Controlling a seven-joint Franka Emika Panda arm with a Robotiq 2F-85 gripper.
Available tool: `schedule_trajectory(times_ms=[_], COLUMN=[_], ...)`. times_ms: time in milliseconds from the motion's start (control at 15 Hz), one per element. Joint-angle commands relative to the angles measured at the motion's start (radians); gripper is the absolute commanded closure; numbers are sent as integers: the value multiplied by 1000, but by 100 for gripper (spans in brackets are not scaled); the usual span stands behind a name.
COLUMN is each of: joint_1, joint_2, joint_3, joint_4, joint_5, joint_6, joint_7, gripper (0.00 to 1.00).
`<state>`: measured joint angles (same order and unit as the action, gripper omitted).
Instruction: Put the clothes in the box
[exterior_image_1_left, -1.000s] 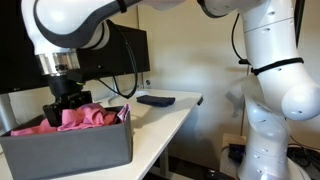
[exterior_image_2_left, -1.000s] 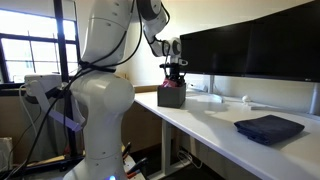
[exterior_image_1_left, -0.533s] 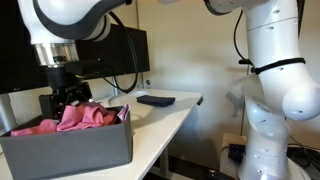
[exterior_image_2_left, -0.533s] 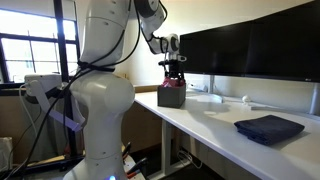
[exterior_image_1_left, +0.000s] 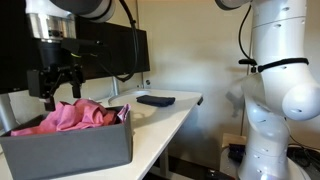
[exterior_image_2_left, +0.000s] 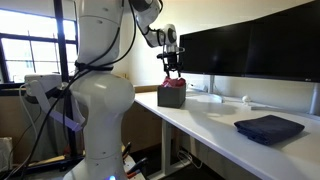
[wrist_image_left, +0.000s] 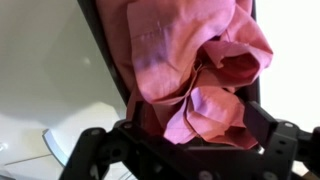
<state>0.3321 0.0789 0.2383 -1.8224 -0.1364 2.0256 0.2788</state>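
Observation:
A pink cloth (exterior_image_1_left: 82, 116) lies bunched inside the dark grey box (exterior_image_1_left: 70, 152) at the near end of the white desk. My gripper (exterior_image_1_left: 62, 90) hangs just above the cloth, open and empty. In an exterior view the gripper (exterior_image_2_left: 172, 72) is above the box (exterior_image_2_left: 171, 98), with a bit of pink cloth (exterior_image_2_left: 172, 86) showing. The wrist view looks straight down on the pink cloth (wrist_image_left: 190, 60) between my spread fingers (wrist_image_left: 190, 150), with the box wall (wrist_image_left: 108, 60) beside it. A folded dark blue cloth (exterior_image_1_left: 156, 100) lies apart on the desk (exterior_image_2_left: 268, 128).
Black monitors (exterior_image_1_left: 120, 55) stand along the back of the desk (exterior_image_2_left: 250, 50). The desk's front edge (exterior_image_1_left: 160, 135) runs close to the robot's white body (exterior_image_1_left: 275, 100). A window (exterior_image_2_left: 25, 50) and cables are behind the robot.
My gripper has let go of the pink cloth and risen straight up out of the box. The cloth stays in the box.

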Motion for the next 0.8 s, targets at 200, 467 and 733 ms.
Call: schedule_trajectory(times_ms=[200, 467, 733], joint_1=[-43, -103, -173], joint_2=[-121, -209, -324], joint_3=[-12, -47, -87], joint_4=[-63, -114, -198], joint_5=[-46, -47, -36], joint_6=[45, 48, 39], joint_7=[55, 63, 52], gripper=[0, 0, 0])
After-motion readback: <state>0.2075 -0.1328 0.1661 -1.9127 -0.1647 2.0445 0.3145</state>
